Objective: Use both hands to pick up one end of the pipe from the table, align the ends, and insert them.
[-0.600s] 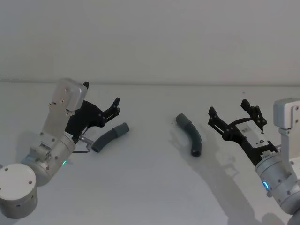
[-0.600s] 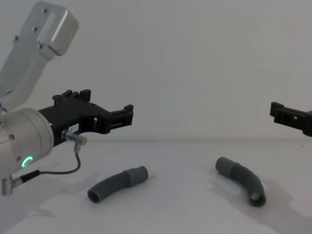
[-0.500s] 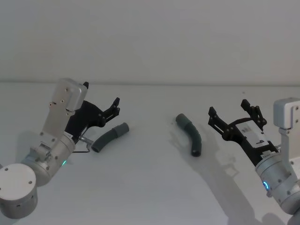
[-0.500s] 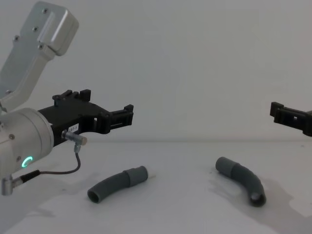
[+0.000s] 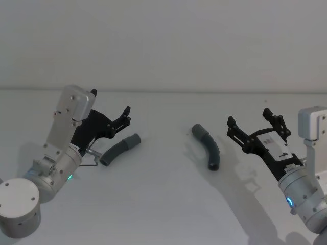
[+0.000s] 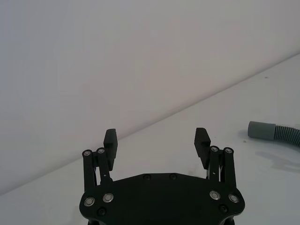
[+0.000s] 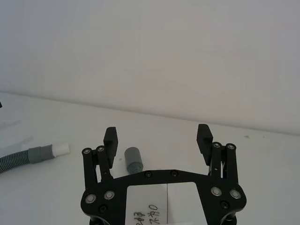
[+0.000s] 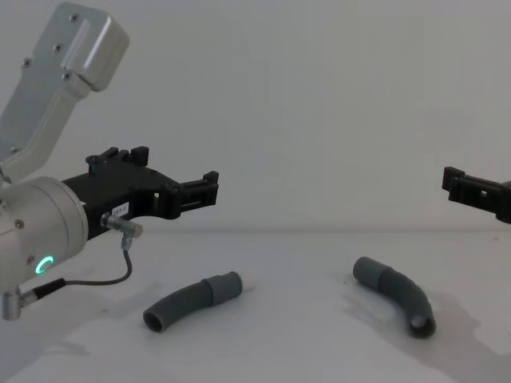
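Grey pipe-L (image 5: 120, 149), pipe-R (image 5: 211, 146) apart; table (image 5: 163, 204) edge prob. far.

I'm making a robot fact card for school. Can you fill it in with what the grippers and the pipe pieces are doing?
left gripper: open, held above the table, near the left pipe piece, not touching it
right gripper: open, held above the table, to the right of the right pipe piece, not touching it
left pipe piece: curved, lying flat on the table
right pipe piece: curved, lying flat on the table, well apart from the other one
joined: not yet, neither piece is picked up
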You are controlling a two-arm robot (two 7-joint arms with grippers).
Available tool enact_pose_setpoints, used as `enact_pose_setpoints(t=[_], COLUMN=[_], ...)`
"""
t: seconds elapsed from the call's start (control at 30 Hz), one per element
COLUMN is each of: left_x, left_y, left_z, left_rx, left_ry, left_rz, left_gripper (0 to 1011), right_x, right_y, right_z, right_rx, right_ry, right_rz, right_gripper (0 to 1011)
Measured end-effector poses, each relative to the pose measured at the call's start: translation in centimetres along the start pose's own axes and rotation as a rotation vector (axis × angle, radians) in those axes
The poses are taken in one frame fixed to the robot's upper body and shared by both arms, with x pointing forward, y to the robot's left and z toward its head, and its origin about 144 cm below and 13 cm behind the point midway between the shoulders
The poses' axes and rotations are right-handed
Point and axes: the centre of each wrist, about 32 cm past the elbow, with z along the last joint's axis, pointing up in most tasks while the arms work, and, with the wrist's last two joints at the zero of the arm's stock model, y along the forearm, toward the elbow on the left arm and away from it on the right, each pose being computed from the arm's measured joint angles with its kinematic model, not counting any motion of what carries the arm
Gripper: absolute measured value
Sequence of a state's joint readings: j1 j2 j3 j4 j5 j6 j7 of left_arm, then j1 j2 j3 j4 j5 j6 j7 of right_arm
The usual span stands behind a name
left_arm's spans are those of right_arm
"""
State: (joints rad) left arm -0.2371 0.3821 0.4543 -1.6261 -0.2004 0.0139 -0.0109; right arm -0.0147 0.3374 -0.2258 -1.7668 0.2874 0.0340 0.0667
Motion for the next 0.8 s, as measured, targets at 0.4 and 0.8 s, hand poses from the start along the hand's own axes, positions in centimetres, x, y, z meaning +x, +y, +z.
enact_pose_setpoints(t=[0.4,0.8], left_x=[0.0,0.71], left_y=[0.0,-0.23], left_z=[0.0,0.41], left_rx=[0.0,0.051], left_ry=[0.0,-0.006], left_rz=[0.0,-0.03], left_gripper=[1001,1001], right_x=[0.0,0.0], right_y=[0.0,0.0], right_z=[0.0,0.0], right_rx=[0.0,0.0], right_ry=[0.0,0.0], right_rz=[0.0,0.0], right_gripper=[1002,1002])
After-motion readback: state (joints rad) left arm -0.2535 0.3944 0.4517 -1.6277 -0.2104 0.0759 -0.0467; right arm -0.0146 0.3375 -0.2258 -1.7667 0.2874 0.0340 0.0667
